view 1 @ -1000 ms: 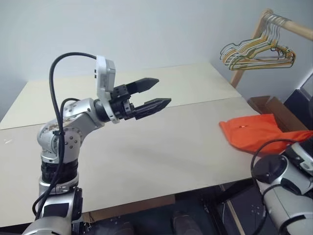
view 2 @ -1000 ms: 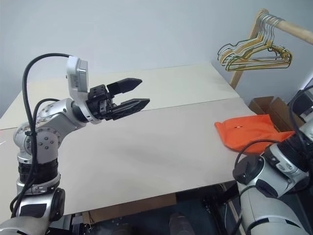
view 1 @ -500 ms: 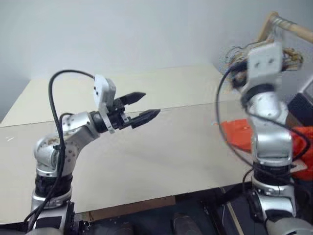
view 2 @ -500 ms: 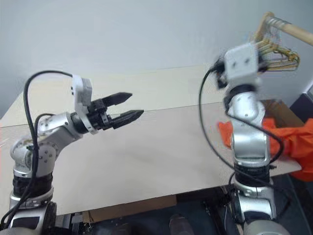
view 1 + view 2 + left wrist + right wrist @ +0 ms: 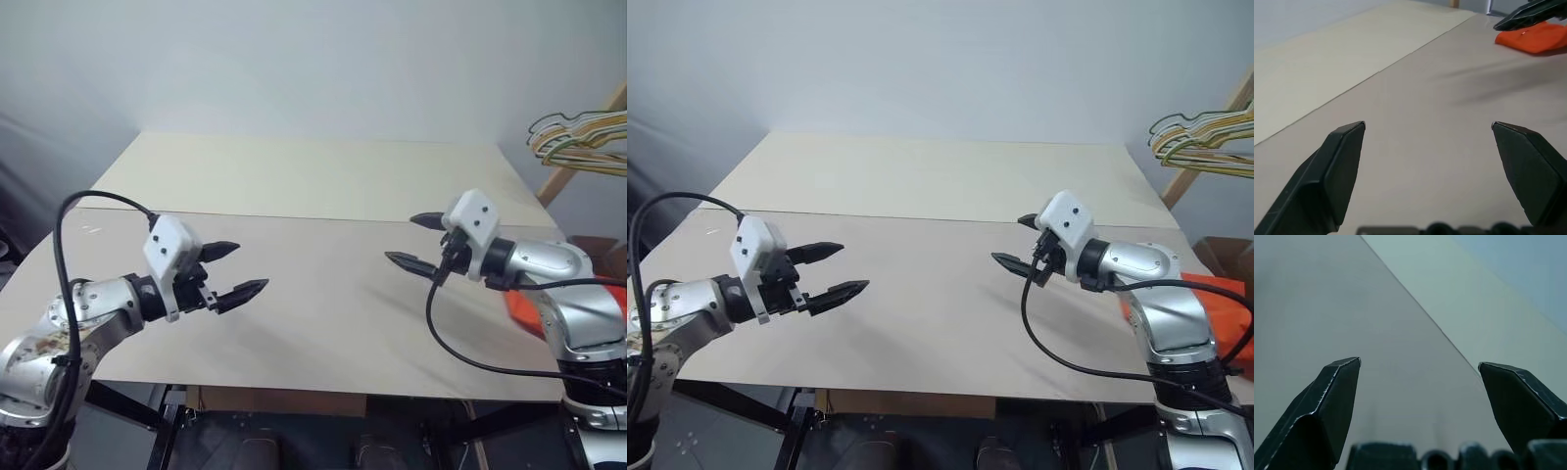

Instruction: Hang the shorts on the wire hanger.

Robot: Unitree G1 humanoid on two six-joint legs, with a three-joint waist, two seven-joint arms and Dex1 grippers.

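Shorts [image 5: 1215, 294], bright orange soft fabric, lay at the counter's [image 5: 921, 186] right edge, just behind the right hand [image 5: 1019, 241]; both it and the left hand [image 5: 837, 270] gaped wide, empty.

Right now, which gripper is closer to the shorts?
The right gripper: the orange shorts lie just behind its arm at the table's right edge, while the left gripper hovers far across the table.

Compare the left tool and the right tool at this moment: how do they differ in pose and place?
The left tool hangs over the table's near left edge, pointing right; the right tool hangs over its right half, pointing left. The shorts lie behind the right tool, far from the left tool. Both are open and empty, facing each other.
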